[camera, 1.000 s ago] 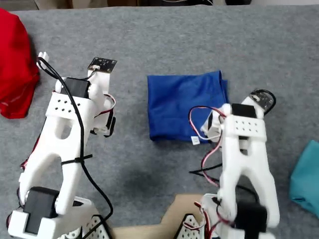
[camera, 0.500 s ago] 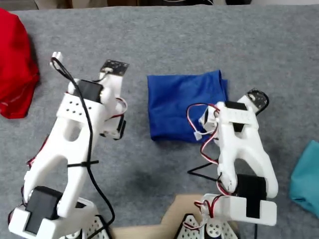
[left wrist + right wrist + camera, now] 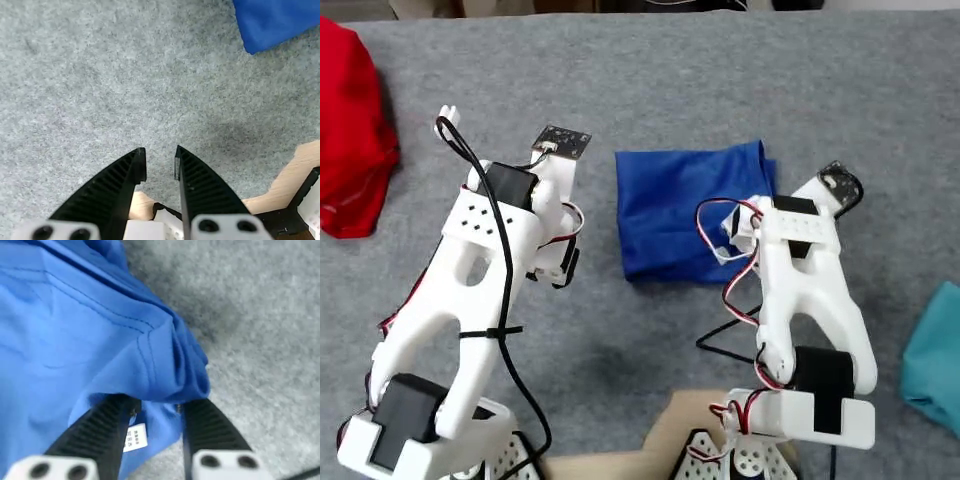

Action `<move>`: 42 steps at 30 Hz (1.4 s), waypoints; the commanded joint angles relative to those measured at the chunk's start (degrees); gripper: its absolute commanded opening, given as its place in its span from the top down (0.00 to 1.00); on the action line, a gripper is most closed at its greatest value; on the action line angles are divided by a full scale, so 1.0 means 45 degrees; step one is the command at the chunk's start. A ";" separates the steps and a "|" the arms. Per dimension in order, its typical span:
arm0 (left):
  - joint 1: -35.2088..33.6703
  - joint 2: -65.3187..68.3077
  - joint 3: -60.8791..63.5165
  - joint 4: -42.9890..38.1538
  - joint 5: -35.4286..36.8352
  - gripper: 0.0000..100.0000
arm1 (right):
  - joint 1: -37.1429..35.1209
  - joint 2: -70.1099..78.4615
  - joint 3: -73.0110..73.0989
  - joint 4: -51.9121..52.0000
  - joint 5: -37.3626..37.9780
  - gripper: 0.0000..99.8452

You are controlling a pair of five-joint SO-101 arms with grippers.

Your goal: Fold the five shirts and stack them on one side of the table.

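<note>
A folded blue shirt (image 3: pixel 680 200) lies flat on the grey cloth at the table's middle. My right gripper (image 3: pixel 740 240) is at its near right corner. In the right wrist view its fingers (image 3: pixel 107 422) straddle the bunched edge of the blue shirt (image 3: pixel 75 330), and the white tag (image 3: pixel 135 437) hangs between them, so the right gripper (image 3: pixel 155 407) is still part open around that edge. My left gripper (image 3: pixel 562 262) hovers over bare cloth just left of the shirt. That left gripper (image 3: pixel 158 150) is open by a narrow gap and holds nothing. A corner of the blue shirt (image 3: pixel 280 20) shows beyond it.
A crumpled red shirt (image 3: pixel 350 130) lies at the far left edge. A teal shirt (image 3: pixel 935 350) sits at the right edge. A tan board (image 3: pixel 665 435) lies between the arm bases at the near edge, and the board (image 3: pixel 295 175) shows behind the left gripper too.
The left arm has swung right, toward the blue shirt. The right arm has folded back at the elbow, and its wrist has settled over the shirt's near right corner, covering the tag.
</note>
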 commanded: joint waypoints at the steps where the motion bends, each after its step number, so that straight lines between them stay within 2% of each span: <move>1: 0.0039 -0.0479 -0.0098 0.0137 0.0059 0.89 | -0.0088 0.0342 -0.0361 -0.0352 -0.0137 0.80; 4: 0.0039 -0.0479 -0.0098 0.0137 0.0059 0.89 | -0.0107 0.0869 -0.0420 -0.0371 -0.0137 0.77; 13: 0.0039 -0.0479 -0.0078 0.0137 0.0059 0.89 | -0.0830 0.1709 -0.0830 -0.0274 -0.0449 0.78; 15: 0.0039 -0.0479 -0.0059 0.0137 0.0059 0.89 | -0.0772 0.1709 -0.0947 -0.0274 -0.0449 0.82; 20: 0.0039 -0.0479 -0.0039 0.0137 0.0059 0.89 | -0.0752 0.1709 -0.0967 -0.0274 -0.0430 0.98; 31: 0.0039 -0.0479 -0.0039 0.0137 -0.0332 0.89 | -0.0635 0.1690 -0.1260 0.0840 0.0020 1.00; 34: 0.0039 -0.0479 -0.0039 0.0137 -0.0664 0.89 | 0.0088 0.1690 -0.1280 0.0938 0.0078 1.00; 36: -0.0078 -0.0479 -0.0098 0.0137 -0.0664 0.89 | 0.0889 0.1495 -0.1377 0.0938 0.0723 1.00; 42: -0.0899 -0.0479 -0.0176 0.0117 -0.0664 0.89 | 0.4659 -0.0869 -0.1416 0.0938 0.2618 1.00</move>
